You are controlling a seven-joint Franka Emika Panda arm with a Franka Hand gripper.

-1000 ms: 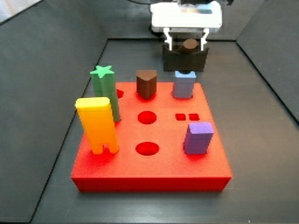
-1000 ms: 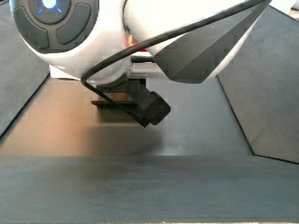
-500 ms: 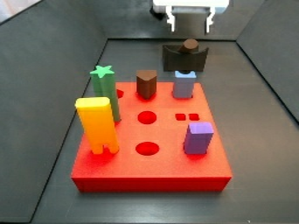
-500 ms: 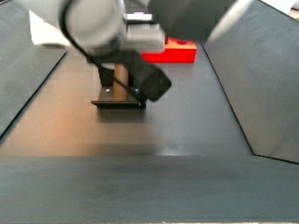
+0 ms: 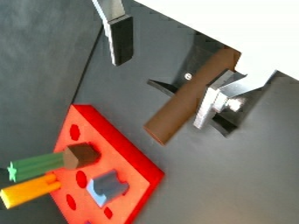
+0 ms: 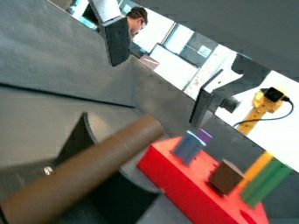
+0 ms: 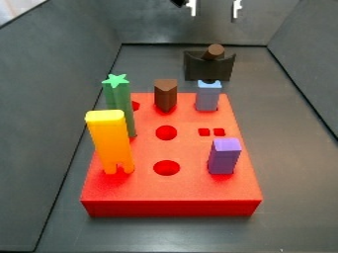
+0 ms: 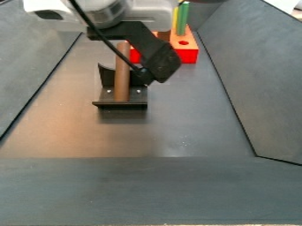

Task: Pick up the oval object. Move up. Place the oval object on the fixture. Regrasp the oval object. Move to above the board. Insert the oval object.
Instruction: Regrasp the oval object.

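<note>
The oval object [image 7: 212, 49], a dark brown peg, rests on the dark fixture [image 7: 209, 69] behind the red board [image 7: 165, 193]. In both wrist views the oval object [image 5: 187, 98] [image 6: 93, 171] lies slanted across the fixture [image 5: 222, 122]. My gripper [image 7: 215, 7] hangs high above it, only its fingertips showing at the top of a side view. Seen from the wrist, the gripper [image 5: 160, 87] [image 6: 156, 92] is open; its fingers [image 5: 119, 37] stand wide apart and clear of the peg, holding nothing. A side view shows the peg [image 8: 118, 81] leaning in the fixture [image 8: 122, 104].
The board carries a yellow peg [image 7: 109, 138], a green star peg [image 7: 118, 94], an angular brown peg [image 7: 165, 95], a blue-grey peg [image 7: 209, 96] and a purple peg [image 7: 224, 155]. Round holes [image 7: 166, 131] lie along its middle. Dark sloping walls [image 7: 297, 89] enclose the floor.
The gripper, which stood around the oval object at the fixture, has risen straight up, nearly leaving a side view. The peg stays on the fixture.
</note>
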